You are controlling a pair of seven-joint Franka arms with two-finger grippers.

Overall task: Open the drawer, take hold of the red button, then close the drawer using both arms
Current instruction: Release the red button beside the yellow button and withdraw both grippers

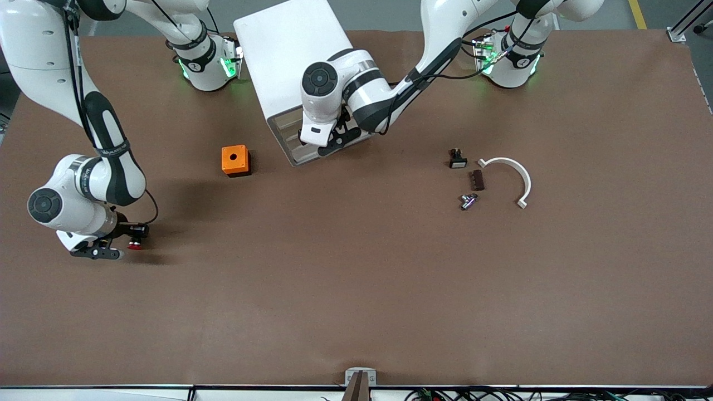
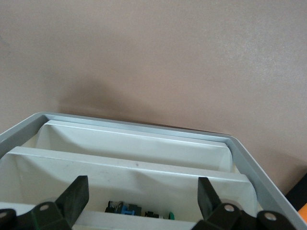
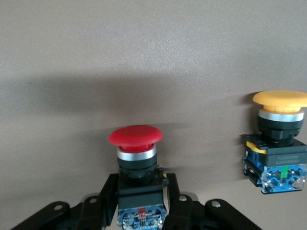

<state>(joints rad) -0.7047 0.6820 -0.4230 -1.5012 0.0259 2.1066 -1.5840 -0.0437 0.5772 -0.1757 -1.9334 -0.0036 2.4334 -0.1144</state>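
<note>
The red-capped button [image 3: 136, 158] lies on the table at the right arm's end [image 1: 135, 245], between the fingers of my right gripper [image 3: 139, 201]. The jaws have parted a little, and a thin strip of table shows between one finger [image 3: 175, 196] and the button's black body. The white cabinet [image 1: 289, 55] stands at the back middle with a drawer [image 1: 287, 131] pulled out. My left gripper [image 1: 334, 139] hangs over that drawer [image 2: 134, 165], open wide, with nothing between its fingers [image 2: 76, 196]. Small dark and blue parts [image 2: 123, 209] lie in the drawer.
A like button with an orange-yellow cap [image 3: 279, 139] sits beside the red one. An orange cube with a hole [image 1: 235, 160] stands near the cabinet. Toward the left arm's end lie a black switch [image 1: 457, 159], a brown block [image 1: 477, 180], a metal fitting [image 1: 468, 201] and a white curved bracket [image 1: 512, 172].
</note>
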